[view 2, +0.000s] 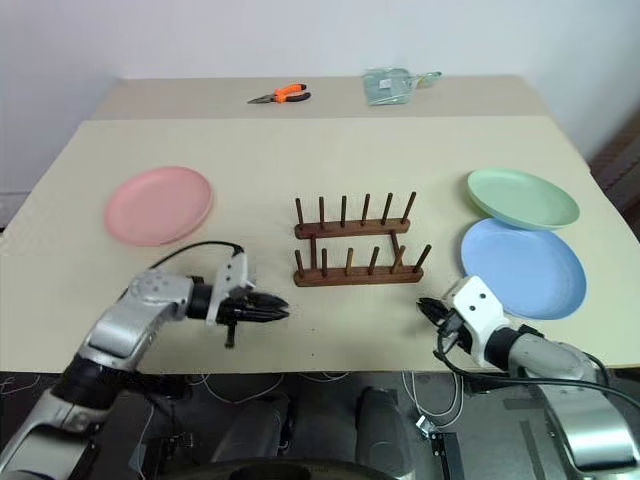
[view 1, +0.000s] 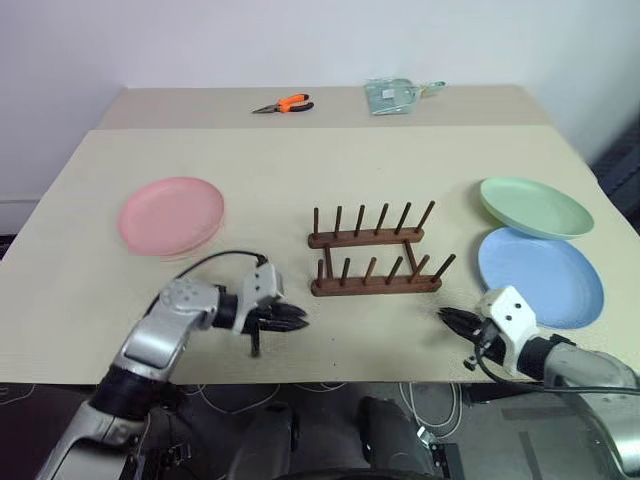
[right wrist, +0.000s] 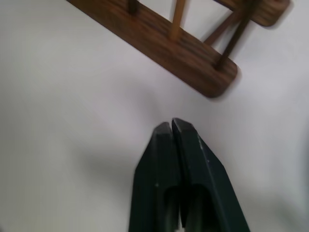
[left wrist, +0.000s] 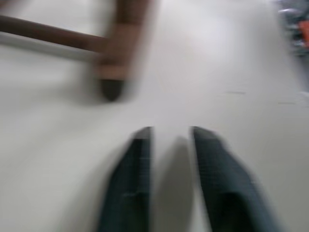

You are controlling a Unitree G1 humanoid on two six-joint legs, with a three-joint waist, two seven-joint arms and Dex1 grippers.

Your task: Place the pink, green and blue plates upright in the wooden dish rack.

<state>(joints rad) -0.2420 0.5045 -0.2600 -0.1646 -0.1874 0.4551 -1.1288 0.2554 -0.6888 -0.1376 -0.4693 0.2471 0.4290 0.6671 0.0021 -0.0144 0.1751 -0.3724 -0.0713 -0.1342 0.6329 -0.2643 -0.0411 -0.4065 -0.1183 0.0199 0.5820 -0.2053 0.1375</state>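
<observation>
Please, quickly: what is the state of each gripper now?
Left gripper: slightly open, holding nothing.
Right gripper: closed, holding nothing.

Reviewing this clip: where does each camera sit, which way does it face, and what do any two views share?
Left and right eye views: head-mounted, looking forward and down over the table with the pink plate, green plate, blue plate and wooden dish rack; both arms show, left gripper and right gripper.
Left wrist view: looks along its own fingers at the tabletop and a rack end.
Right wrist view: looks along its shut fingers at the rack's base rails.
Shared: all views show the rack.
</observation>
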